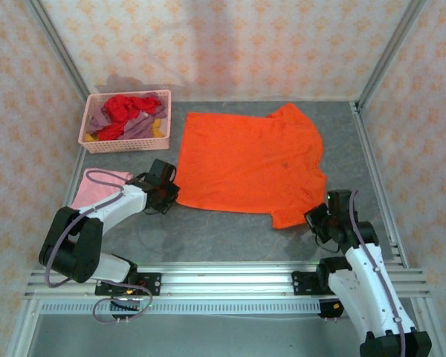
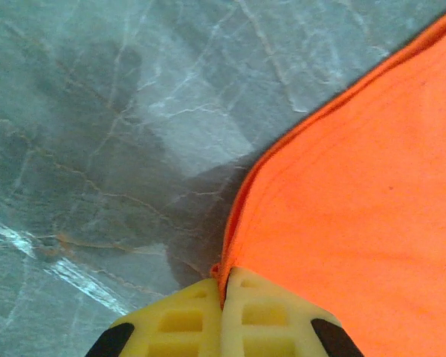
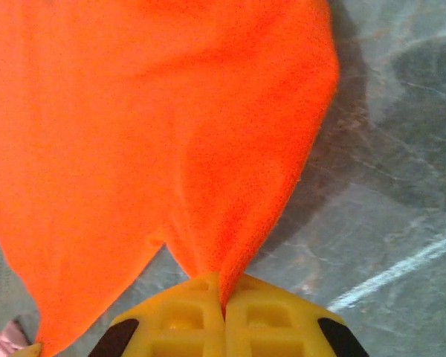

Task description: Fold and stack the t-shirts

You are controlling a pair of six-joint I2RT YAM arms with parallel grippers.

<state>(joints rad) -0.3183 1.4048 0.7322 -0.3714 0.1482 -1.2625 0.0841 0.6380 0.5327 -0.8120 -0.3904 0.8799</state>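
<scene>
Two near corners of the orange t-shirt (image 1: 249,160) are pinched, left fingers (image 2: 178,320) and right fingers (image 3: 275,312) each clenched on cloth (likely to lift and fold it over the table (image 1: 230,230)).

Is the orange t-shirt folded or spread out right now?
Spread: the orange t-shirt has its near edge lifted off the table, both sleeves out, no fold.

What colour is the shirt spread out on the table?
The t-shirt is plain bright orange, with no pattern. The top external view shows it best.
</scene>
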